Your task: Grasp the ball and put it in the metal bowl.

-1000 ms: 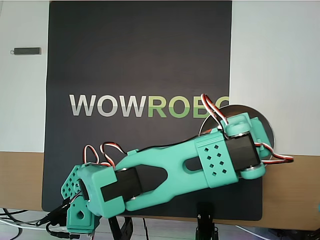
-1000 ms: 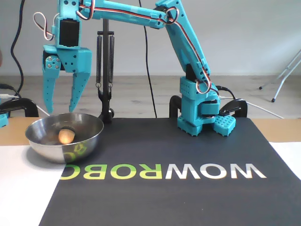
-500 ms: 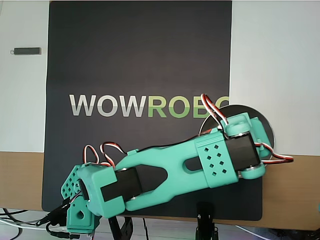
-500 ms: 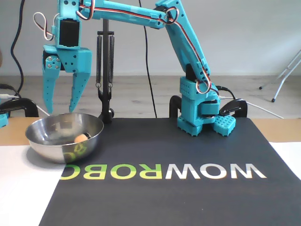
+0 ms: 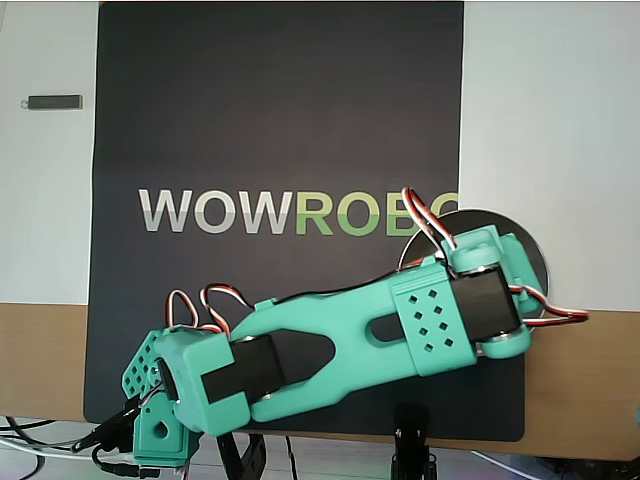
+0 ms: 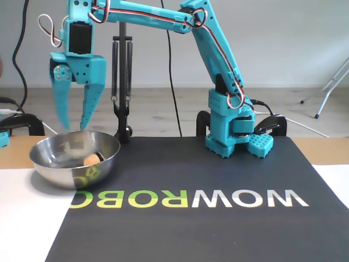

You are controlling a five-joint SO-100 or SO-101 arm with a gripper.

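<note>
In the fixed view we see the ball (image 6: pixel 91 159) lying inside the bowl (image 6: pixel 54 169), low against its right inner wall, peach-orange against the steel. The bowl sits at the left edge of the dark mat (image 6: pixel 207 180), partly on it and partly on the white surface beside it, and the mat's green lettering mirrors in the bowl's outer side. Above the bowl hangs the gripper (image 6: pixel 75 123), pointing down, its two teal fingers spread apart with nothing between them; the tips are above the rim and touch neither bowl nor ball. The arm (image 6: pixel 180 19) reaches from its base (image 6: pixel 232 128) at the far side of the mat, up and across to the left. In the overhead view we find the arm (image 5: pixel 350 335) stretched across the lower part of the mat (image 5: pixel 280 110), and its wrist covers most of the bowl (image 5: pixel 535 265), of which only a dark crescent shows at the mat's right edge. We cannot see the ball or the gripper's fingers there. A small dark bar (image 5: pixel 55 101) lies on the white surface at upper left.
</note>
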